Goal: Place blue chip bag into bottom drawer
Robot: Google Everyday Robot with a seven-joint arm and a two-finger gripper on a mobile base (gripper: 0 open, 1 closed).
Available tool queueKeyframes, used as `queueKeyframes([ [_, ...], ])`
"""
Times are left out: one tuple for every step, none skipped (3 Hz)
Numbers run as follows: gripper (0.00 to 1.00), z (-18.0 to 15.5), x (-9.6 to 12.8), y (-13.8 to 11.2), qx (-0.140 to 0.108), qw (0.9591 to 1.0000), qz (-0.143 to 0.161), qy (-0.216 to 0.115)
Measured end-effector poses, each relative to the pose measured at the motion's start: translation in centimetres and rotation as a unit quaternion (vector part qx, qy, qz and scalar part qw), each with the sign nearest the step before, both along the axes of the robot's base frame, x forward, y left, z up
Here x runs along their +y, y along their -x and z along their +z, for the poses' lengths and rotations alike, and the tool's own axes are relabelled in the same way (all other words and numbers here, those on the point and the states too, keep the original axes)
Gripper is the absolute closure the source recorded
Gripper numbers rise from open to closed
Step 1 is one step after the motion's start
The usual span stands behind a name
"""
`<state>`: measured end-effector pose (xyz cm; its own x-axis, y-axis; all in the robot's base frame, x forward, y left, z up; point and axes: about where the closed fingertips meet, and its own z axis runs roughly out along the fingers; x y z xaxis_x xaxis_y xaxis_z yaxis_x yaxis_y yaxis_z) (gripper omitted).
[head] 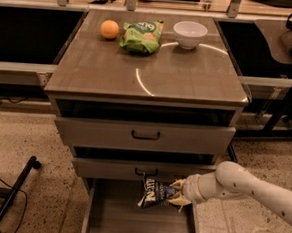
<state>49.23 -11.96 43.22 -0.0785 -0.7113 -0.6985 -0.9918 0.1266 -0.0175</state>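
The robot's white arm [251, 188] comes in from the right, low down by the grey metal cabinet [148, 78]. Its two-finger gripper [179, 193] is at the cabinet front, just under the middle drawer [107, 168]. It's pinched tight on the right end of the crinkly dark blue chip bag [155, 193] w/ white letters. The bag hangs tilted in the air over the far part of the deep grey metal bottom drawer [128, 222], which is pulled out toward me. Can't tell if the bag touches anything but the gripper. Up on the cabinet top, far side: a round orange fruit [109, 29] on the left, a green chip bag [141, 36] beside it, & a white bowl [190, 34] to the right.
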Motion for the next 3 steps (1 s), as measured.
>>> queueKeyframes([
  [1.0, -4.5, 0.7, -0.3, 0.004, 0.9999, -0.005, -0.012],
  [1.0, -8.6, 1.3, -0.4, 0.018, 0.9996, -0.011, -0.018],
  [1.0, -12.5, 1.7, -0.3, 0.028, 0.9993, -0.021, -0.014],
])
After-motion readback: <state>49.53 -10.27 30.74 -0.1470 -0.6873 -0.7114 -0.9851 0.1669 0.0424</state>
